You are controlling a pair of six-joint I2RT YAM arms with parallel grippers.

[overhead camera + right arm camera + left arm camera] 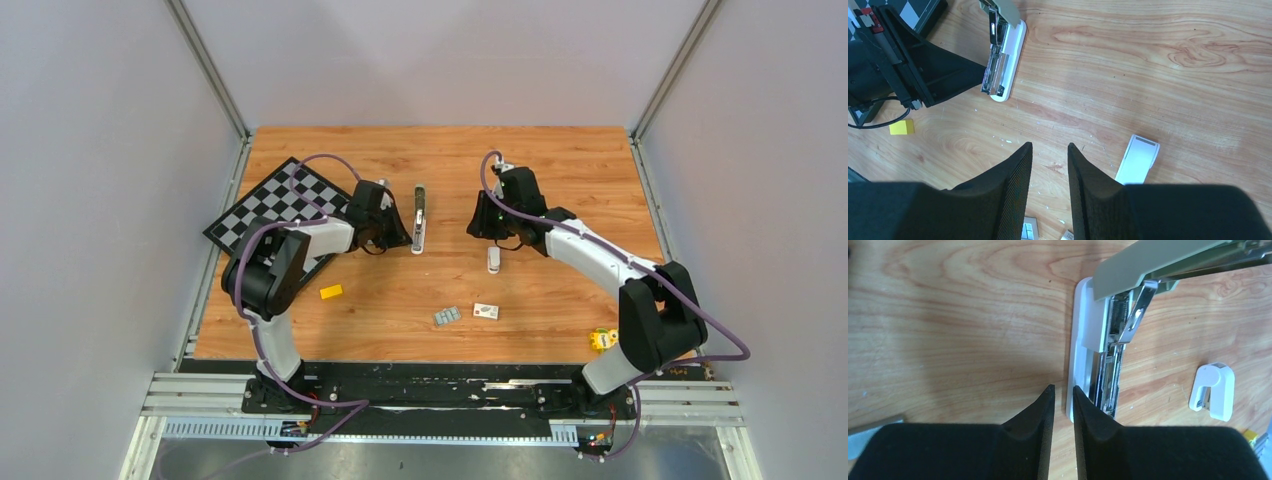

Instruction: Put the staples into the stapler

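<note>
Left hand (1064,392) beside opened stapler (1100,350), seemingly untouching, wooden table (560,170), grey walls (100,150)

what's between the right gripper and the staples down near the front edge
Nothing visible. The right gripper hangs empty over bare wood, and the staples lie in the open nearer the front of the table, beside a small white box. The small white stapler sits off that line.

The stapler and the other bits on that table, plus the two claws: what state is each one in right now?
stapler: lid swung open, metal channel exposed, lying flat.
staples: loose strips on the table, not loaded.
small white box: lying flat, untouched.
left gripper: fingers nearly together, holding nothing, beside the stapler's end.
right gripper: fingers slightly apart, empty, above the table.
</note>
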